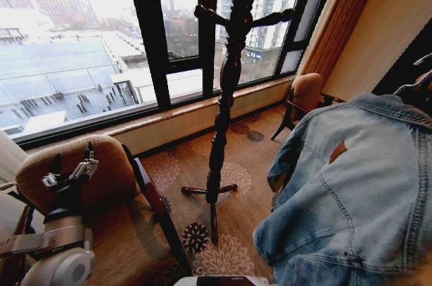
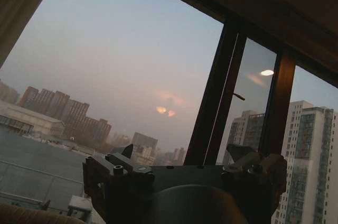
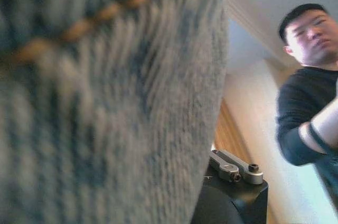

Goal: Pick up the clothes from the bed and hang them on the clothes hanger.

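1. The denim jacket [image 1: 351, 191] hangs lifted at 4 o'clock; the right pincer's state cannot be told.
2. The left pincer [image 1: 69, 176], at 8 o'clock, idles open.
3. Carry the collar high toward the coat stand [image 1: 226, 83] at 12 o'clock.

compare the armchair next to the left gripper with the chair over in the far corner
The near armchair sits close by the left gripper, its tan back turned toward the window. The corner chair looks much smaller at that distance and is partly hidden behind the denim jacket. Both have tan upholstery and dark frames.
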Available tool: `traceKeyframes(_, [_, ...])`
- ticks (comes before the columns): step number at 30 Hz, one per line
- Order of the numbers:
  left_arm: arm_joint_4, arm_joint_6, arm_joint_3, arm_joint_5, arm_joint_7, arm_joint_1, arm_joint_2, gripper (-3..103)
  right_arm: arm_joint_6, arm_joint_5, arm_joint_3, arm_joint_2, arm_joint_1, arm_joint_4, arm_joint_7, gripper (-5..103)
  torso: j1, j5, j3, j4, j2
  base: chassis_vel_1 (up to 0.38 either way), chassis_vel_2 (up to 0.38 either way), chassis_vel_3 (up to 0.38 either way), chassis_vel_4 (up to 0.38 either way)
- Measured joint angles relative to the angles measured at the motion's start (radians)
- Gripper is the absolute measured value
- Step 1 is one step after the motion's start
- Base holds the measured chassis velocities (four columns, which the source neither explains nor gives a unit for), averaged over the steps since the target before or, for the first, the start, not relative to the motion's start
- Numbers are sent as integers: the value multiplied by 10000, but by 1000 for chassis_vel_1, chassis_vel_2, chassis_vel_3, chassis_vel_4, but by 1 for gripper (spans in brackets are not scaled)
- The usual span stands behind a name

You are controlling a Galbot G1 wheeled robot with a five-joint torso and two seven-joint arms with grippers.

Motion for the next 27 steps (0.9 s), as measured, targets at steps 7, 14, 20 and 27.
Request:
traceKeyframes(7, [-46, -14, 60, 78, 4, 11, -88, 100, -105, -72, 331, -299, 271, -362, 143, 15, 1, 1, 0, 0, 0, 0, 0, 0, 0])
traceKeyframes(14, [-103, -26, 73, 121, 4, 33, -124, 100, 273, 517, 65, -225, 100, 76, -517, 15, 1, 1, 0, -2, 0, 0, 0, 0, 0])
traceKeyframes(20, [-145, -65, 15, 111, 7, 126, -128, 100, 983, 992, -518, -223, 47, 521, -2094, 15, 0, -1, 0, 0, 0, 0, 0, 0, 0])
traceKeyframes(27, [-150, -87, -120, -3, 23, 153, -71, 100, 1094, 475, -978, -492, 125, 820, -2961, 15, 0, -1, 0, 0, 1, 0, 0, 0, 0])
